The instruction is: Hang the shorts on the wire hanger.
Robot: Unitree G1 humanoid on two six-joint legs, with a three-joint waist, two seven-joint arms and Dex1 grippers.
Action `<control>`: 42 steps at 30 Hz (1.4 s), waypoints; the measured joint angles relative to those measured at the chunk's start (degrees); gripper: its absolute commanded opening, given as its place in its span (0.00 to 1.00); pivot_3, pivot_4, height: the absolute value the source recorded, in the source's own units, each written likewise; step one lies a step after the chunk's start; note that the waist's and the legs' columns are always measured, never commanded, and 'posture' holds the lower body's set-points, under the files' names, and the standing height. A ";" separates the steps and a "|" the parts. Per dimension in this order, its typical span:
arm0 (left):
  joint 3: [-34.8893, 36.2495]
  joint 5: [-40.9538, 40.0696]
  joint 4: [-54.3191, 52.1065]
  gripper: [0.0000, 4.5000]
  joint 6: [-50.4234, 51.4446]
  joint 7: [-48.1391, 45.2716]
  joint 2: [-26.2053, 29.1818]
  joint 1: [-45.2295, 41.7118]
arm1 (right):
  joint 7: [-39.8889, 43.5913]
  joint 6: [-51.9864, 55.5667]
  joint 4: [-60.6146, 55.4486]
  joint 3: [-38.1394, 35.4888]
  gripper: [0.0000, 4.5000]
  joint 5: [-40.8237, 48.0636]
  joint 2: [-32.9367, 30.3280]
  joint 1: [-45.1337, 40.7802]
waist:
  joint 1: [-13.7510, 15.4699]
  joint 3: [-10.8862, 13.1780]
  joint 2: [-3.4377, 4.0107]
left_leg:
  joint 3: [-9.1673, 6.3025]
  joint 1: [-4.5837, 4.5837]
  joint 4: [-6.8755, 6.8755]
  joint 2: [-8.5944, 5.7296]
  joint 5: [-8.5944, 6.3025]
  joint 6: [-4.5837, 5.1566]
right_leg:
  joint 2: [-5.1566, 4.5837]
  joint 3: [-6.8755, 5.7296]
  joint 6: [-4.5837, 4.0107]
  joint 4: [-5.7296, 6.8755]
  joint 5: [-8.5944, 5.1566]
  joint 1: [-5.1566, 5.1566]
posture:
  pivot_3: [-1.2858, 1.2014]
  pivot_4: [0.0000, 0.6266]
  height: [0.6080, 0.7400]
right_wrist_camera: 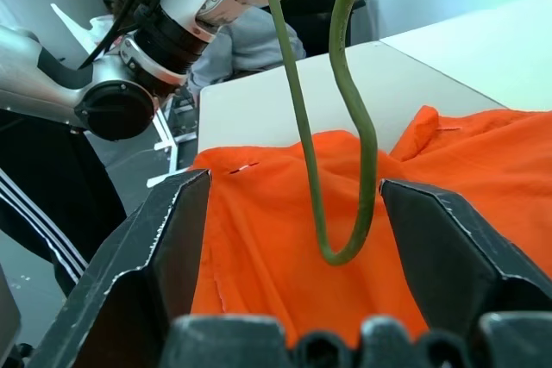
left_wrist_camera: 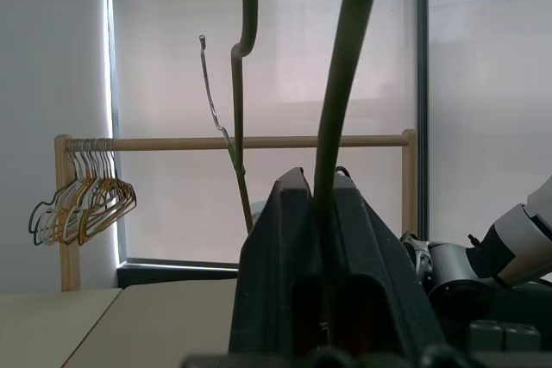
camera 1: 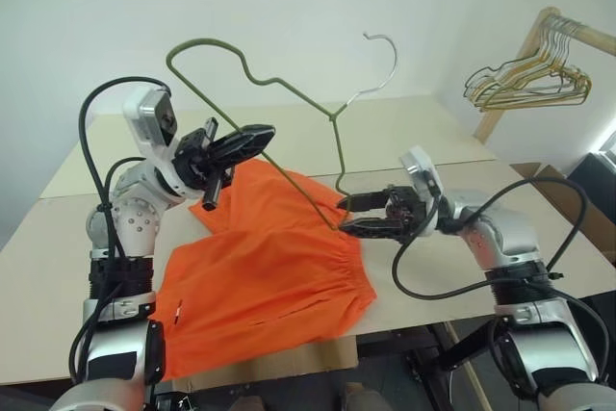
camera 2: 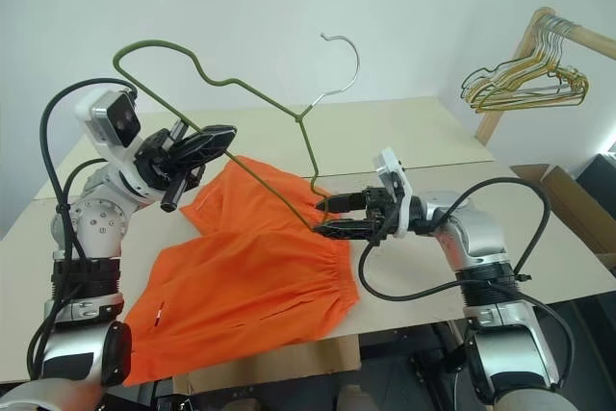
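Observation:
The orange shorts (camera 1: 260,276) lie flat on the table, waistband toward my right arm and one leg over the near edge. The wire hanger (right_wrist_camera: 295,109) is held up in the air, tilted, hook (camera 1: 385,55) uppermost. My left gripper (camera 1: 265,132) is shut on the hanger's long straight side above the shorts; the wire runs up between its fingers (left_wrist_camera: 285,239). My right gripper (camera 1: 343,216) stands open well above the waistband. The hanger's lower bent corner (right_wrist_camera: 345,247) hangs between its two fingers without touching either.
A wooden rail with clustered gold and dark hangers (camera 1: 529,79) stands at the back right, with a cardboard box (camera 1: 577,199) below it. The pale table (camera 1: 423,122) reaches well beyond the shorts. A person in striped black trousers (right_wrist_camera: 43,204) stands off the table's edge.

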 measured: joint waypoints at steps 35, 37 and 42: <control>0.27 -0.30 3.39 0.22 -0.54 1.18 -2.42 0.51 | 2.86 5.52 3.17 2.62 0.00 0.02 1.76 -3.24 | -0.03 0.00 0.00 | -0.01 -0.01 0.00 -0.01 0.00 0.00 | 0.00 0.00 0.00 -0.01 0.00 0.00 | 0.50 0.00 1.00; -0.86 2.45 4.56 0.37 -1.51 1.50 -1.80 1.72 | 1.35 6.41 2.84 1.42 0.00 0.79 2.09 -3.00 | -0.03 0.00 0.01 | -0.01 -0.01 0.00 -0.01 0.00 0.00 | 0.00 -0.01 0.00 -0.01 0.00 0.00 | 0.50 0.00 1.00; -6.08 13.04 7.60 0.70 -6.00 3.11 1.03 5.75 | -3.26 11.63 -0.34 -3.88 0.00 4.47 -0.12 -1.41 | 0.29 0.01 0.02 | -0.01 -0.05 0.00 -0.02 -0.01 0.00 | -0.01 -0.01 -0.01 -0.05 0.00 -0.01 | 0.50 0.00 1.00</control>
